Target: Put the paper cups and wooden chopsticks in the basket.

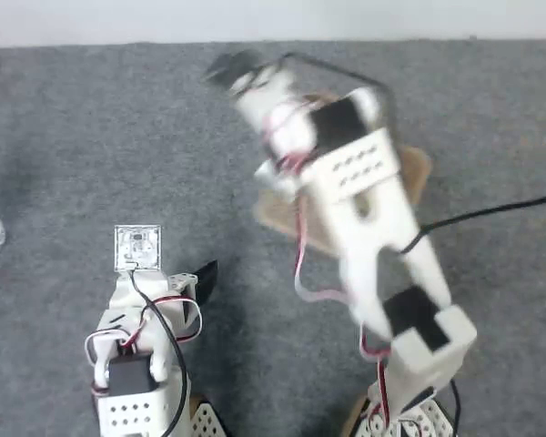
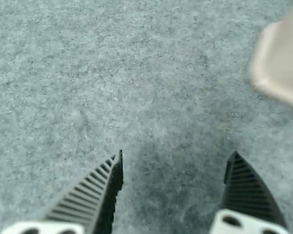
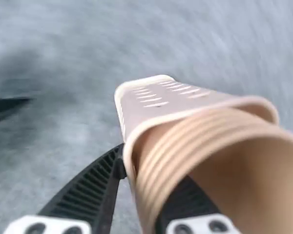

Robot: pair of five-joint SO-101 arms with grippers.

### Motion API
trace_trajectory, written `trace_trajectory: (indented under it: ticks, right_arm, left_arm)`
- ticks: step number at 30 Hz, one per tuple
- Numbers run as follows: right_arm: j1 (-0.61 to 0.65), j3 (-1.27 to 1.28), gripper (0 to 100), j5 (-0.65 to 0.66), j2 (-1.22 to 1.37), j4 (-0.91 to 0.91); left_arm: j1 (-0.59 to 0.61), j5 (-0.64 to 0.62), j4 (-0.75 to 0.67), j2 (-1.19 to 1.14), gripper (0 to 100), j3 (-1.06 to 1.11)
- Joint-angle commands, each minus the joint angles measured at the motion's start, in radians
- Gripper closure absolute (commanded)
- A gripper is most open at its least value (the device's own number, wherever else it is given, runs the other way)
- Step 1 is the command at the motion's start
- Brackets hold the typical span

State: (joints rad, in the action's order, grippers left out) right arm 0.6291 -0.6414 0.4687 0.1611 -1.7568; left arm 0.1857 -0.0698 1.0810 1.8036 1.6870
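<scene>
Right wrist view: right gripper clamps nested paper cups, their long axis along it, mouths toward the wrist; left gripper spread apart.

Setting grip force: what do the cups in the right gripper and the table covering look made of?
Cups: probably thin tan paper, matte; nested rolled rims show. Table covering: grey felt or short-pile carpet, by its fuzzy speckled nap.

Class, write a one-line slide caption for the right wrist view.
Right gripper clamps nested paper cups, mouths toward the camera, above the grey table.
</scene>
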Motion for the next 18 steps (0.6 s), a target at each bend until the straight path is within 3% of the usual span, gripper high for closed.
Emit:
trace_trajectory:
  ticks: [1,14,18]
  right_arm:
    - [0.082,0.003,99.1,0.026,-0.09,-0.03]
    - [0.104,0.224,98.2,0.025,-0.104,0.016]
    - [0.104,0.16,80.0,-0.084,-0.147,0.012]
  left_arm:
    - [-0.005,-0.011,-0.015,0.012,68,-0.005]
    - [-0.005,-0.011,-0.015,0.011,68,-0.005]
    - [-0.005,-0.011,-0.015,0.011,68,-0.005]
